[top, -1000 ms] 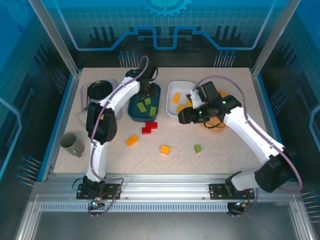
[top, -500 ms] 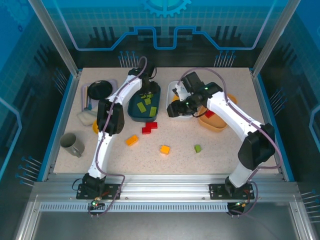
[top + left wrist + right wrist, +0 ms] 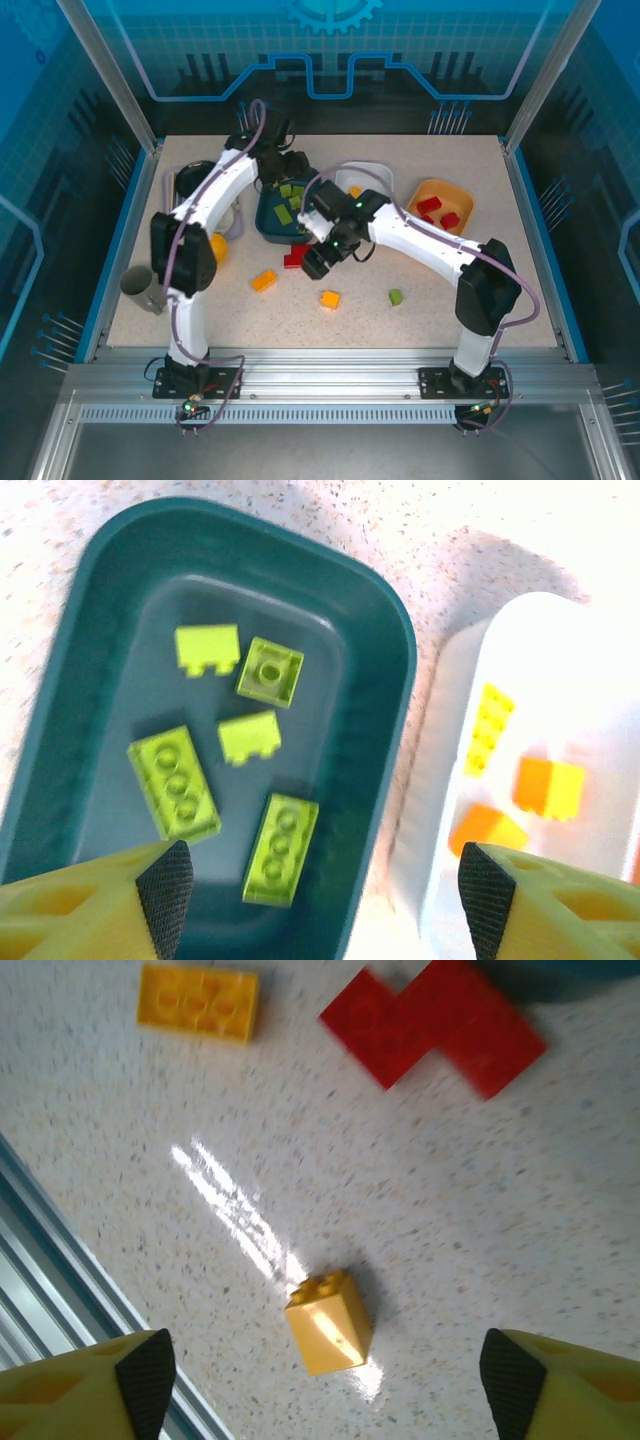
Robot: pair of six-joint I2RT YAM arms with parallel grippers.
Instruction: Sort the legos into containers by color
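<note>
The dark teal tray point(image 3: 385, 630), a smooth plastic rounded rectangle with a low wall, held five lime bricks point(image 3: 175, 783). Two were long with three studs showing, one was square with a single stud, and two showed a plain face notched along one edge. Just beside it on the right, the white tray point(image 3: 440, 740) held a long yellow brick point(image 3: 488, 730) and two orange bricks point(image 3: 548, 785). Further right and apart from both, the orange tray point(image 3: 458, 192) held several red bricks point(image 3: 428, 205).

The left jaws hung over the far end of the teal tray. They stood wide apart with nothing between them, their yellow fingers tipped with black textured pads point(image 3: 165, 885).

The right jaws hung over the pale speckled bench point(image 3: 450, 290), also wide apart and empty. On the bench below them lay a small glossy yellow brick point(image 3: 328, 1322). Beyond it lay an orange-yellow brick point(image 3: 198, 1002) with three studs. A red stepped piece point(image 3: 435, 1025) lay just beside the teal tray's near end. A single lime brick point(image 3: 396, 296) lay on the bench, well apart from the trays.
</note>
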